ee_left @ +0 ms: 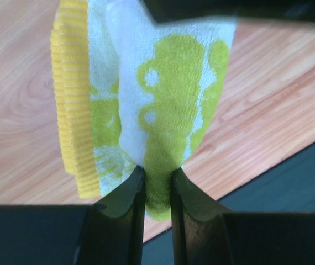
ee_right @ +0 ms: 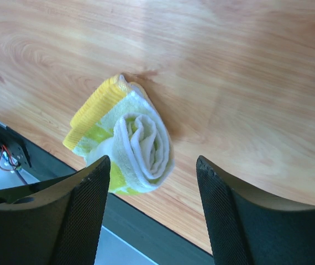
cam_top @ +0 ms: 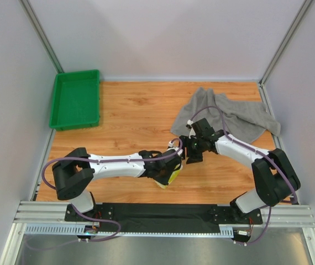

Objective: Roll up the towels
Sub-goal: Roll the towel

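A green tray (cam_top: pixel 75 102) sits at the upper left of the wooden table (cam_top: pixel 130 116), well apart from both arms. The grey towel (cam_top: pixel 240 113) lies crumpled and unrolled at the upper right, with the right arm's cable arching over its lower edge. Along the bottom of the top view, a black base plate (cam_top: pixel 157 212) runs between the two arm bases. The arms meet just below the middle of the frame, wrists nearly touching, and there they hide most of the printed towel (cam_top: pixel 172 176); only a yellow-green corner shows beneath the left wrist.

The left gripper (ee_left: pixel 157 176) is clamped on a green fold at the lower end of that towel, its fingers pressed close with cloth between them. A dark bar crosses the top of the left wrist view and covers the towel's far end. The right gripper (ee_right: pixel 153 165) hangs above the towel with its jaws wide apart and nothing between them.

From the right wrist, the printed towel is a short loose roll on the wood near the table's front edge, its white spiral end facing the camera and a ribbed yellow border along the upper left side
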{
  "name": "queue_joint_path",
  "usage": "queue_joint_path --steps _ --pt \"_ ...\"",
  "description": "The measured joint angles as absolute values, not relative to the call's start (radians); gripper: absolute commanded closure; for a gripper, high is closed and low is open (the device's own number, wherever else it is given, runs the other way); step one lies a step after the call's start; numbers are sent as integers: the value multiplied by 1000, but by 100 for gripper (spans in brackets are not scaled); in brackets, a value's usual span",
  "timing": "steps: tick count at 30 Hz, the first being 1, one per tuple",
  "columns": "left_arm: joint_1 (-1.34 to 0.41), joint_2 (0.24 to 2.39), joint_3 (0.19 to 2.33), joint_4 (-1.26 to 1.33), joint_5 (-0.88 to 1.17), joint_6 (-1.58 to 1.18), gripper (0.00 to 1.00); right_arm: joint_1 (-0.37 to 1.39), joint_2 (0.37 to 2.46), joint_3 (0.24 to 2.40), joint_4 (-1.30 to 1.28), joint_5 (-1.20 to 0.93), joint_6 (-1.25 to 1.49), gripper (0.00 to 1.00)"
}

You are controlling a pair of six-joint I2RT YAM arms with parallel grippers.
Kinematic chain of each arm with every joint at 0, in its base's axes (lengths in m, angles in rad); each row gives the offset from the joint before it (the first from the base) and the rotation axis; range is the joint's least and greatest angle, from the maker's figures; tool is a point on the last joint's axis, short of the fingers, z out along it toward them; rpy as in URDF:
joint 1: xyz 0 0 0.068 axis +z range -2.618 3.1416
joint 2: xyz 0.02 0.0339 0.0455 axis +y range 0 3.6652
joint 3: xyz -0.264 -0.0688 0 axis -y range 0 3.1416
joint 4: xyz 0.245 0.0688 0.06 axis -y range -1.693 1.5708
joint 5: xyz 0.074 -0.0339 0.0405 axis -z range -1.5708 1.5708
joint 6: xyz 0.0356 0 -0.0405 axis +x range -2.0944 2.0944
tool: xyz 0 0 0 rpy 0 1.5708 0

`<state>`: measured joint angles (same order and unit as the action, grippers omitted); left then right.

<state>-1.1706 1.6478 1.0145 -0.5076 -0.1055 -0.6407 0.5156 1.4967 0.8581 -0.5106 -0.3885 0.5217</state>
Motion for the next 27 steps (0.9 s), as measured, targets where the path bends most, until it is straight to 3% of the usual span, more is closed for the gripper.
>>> queue_joint_path --steps 12,27 --pt "-1025 1652 982 -539 181 -641 93 485 1355 833 -496 -440 510 34" --pt "-706 1736 831 -286 730 -746 92 545 1269 616 -250 -587 615 36"
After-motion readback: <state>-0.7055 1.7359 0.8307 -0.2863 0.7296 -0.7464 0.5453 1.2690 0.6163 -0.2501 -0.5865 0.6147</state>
